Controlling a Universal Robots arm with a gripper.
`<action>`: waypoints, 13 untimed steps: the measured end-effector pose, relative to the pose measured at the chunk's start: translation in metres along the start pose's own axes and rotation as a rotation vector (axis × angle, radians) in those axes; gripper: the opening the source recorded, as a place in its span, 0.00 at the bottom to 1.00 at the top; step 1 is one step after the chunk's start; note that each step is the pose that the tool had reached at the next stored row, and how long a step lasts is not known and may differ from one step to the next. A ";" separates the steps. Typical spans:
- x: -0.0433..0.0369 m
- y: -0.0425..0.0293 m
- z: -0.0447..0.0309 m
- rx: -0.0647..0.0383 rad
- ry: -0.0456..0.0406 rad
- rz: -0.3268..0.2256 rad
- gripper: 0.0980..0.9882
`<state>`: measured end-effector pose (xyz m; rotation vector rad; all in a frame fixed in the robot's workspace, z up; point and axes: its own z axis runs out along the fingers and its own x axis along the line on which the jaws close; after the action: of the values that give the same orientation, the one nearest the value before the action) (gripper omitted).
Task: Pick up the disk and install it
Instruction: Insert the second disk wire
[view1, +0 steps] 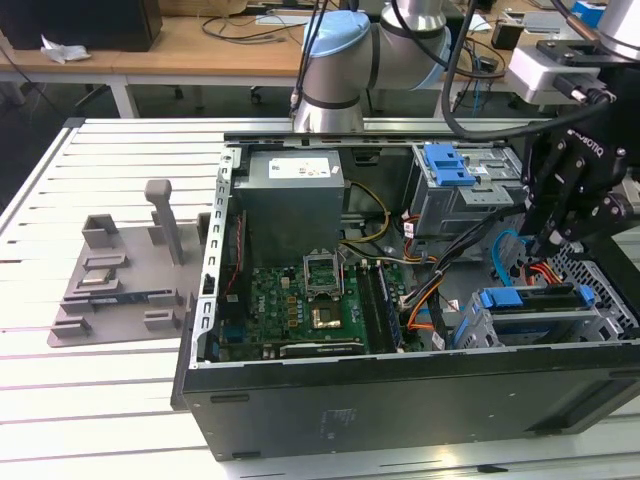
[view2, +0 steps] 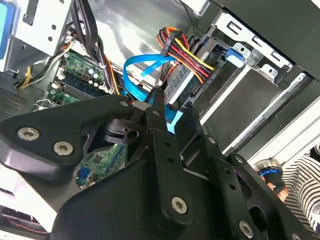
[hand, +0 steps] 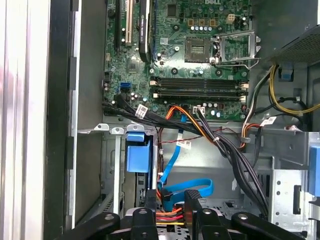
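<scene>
An open black desktop computer case (view1: 400, 400) lies on its side on the white slatted bench (view1: 120, 400) in the exterior view, with the black tool (view1: 556, 238) of the silver-and-blue robot arm (view1: 340, 60) lowered into the case at the exterior view's right. Just below the tool, the flat silver hard disk with blue plastic side rails (view1: 535, 300) sits in the drive cage at the case's near corner, with a blue ribbon cable (view1: 505, 250) curling beside it. A grey boxy power supply (view1: 292, 195) sits above the green motherboard (view1: 300, 305), and a grey moulded fixture tray (view1: 125, 275) rests on the bench at the exterior view's left. In the second wrist view, the tool's black linkages (view2: 165, 165) crowd the foreground over the disk (view2: 182, 82), where red, yellow and orange wires (view2: 187, 55) plug in; whether the fingers are apart or together cannot be told. In the first wrist view, the motherboard (hand: 190, 55) lies beyond a blue plastic latch (hand: 138, 157) and the blue cable (hand: 185, 189).
</scene>
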<state>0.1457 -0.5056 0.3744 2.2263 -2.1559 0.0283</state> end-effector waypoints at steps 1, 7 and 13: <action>0.0000 0.0000 0.0001 0.000 -0.0001 0.000 0.30; 0.0000 0.0000 0.0001 0.000 -0.0002 0.000 0.07; 0.0052 0.0001 0.0018 0.000 0.0061 0.000 0.07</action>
<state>0.1457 -0.5108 0.3728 2.2234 -2.1526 0.0349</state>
